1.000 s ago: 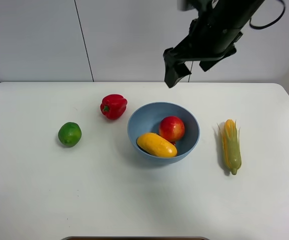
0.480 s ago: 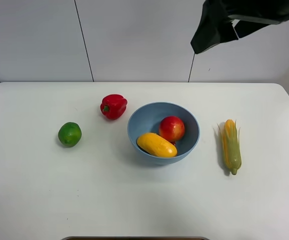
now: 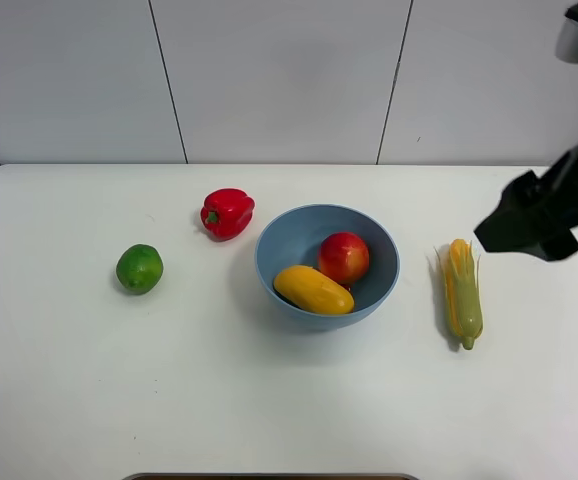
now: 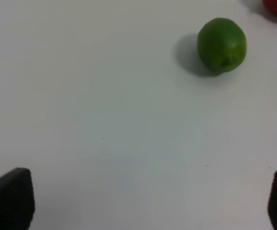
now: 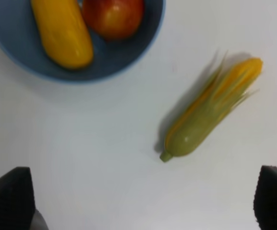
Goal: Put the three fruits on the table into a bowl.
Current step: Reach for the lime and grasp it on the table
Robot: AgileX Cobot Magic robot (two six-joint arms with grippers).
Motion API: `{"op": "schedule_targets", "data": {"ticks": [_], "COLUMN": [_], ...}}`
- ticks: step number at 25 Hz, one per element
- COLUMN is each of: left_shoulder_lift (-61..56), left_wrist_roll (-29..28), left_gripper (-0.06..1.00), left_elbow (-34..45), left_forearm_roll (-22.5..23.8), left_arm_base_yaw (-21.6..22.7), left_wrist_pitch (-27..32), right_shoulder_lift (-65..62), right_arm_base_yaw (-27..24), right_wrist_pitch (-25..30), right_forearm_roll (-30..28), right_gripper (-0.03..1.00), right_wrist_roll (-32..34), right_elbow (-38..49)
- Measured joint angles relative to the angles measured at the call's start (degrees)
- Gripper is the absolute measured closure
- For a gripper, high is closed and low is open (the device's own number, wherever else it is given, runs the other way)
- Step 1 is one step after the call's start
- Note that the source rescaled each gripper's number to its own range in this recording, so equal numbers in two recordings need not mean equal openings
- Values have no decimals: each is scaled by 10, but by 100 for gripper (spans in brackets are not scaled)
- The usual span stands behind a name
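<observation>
The light-blue bowl (image 3: 291, 232) stands mid-table and holds the yellow-orange mango (image 3: 313, 289) and the red apple (image 3: 343, 257). The green lime (image 3: 140, 268) lies alone on the white table (image 3: 269, 400), left of the bowl. My right arm (image 3: 544, 212) hangs at the right edge, beyond the corn. In the right wrist view the right gripper (image 5: 141, 206) is open and empty, with the bowl (image 5: 124, 55), mango (image 5: 62, 31) and apple (image 5: 113, 14) ahead of it. The left gripper (image 4: 145, 206) is open and empty, with the lime (image 4: 222, 45) ahead of it.
A red bell pepper (image 3: 227, 212) lies just left of the bowl's back rim. A corn cob in green husk (image 3: 462, 290) lies right of the bowl and shows in the right wrist view (image 5: 213, 112). A white panelled wall stands behind the table.
My right arm has swung from above the back of the bowl to the right, past the corn. The fruits, bowl, pepper and corn have not moved.
</observation>
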Motion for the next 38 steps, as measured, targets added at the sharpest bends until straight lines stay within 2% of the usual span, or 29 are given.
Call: {"op": "schedule_targets", "data": {"ticks": [3, 10, 18, 22, 29, 38], "left_shoulder_lift": [0, 0, 0, 0, 0, 0], "left_wrist_roll": [0, 0, 0, 0, 0, 0], "left_gripper": [-6, -6, -6, -6, -6, -6], "left_elbow": [0, 0, 0, 0, 0, 0], "left_forearm_roll": [0, 0, 0, 0, 0, 0], "left_arm_base_yaw": [0, 0, 0, 0, 0, 0], "left_wrist_pitch": [0, 0, 0, 0, 0, 0], "right_shoulder_lift": [-65, -230, -432, -501, -558, -568], "right_arm_base_yaw": [-27, -187, -291, -307, -307, -307], "right_wrist_pitch": [1, -1, -53, -61, -73, -73], "right_forearm_roll": [3, 6, 7, 9, 10, 10], "right_gripper": [19, 19, 19, 19, 19, 19], "right_wrist_roll": [0, 0, 0, 0, 0, 0], "right_elbow": [39, 126, 248, 287, 295, 295]}}
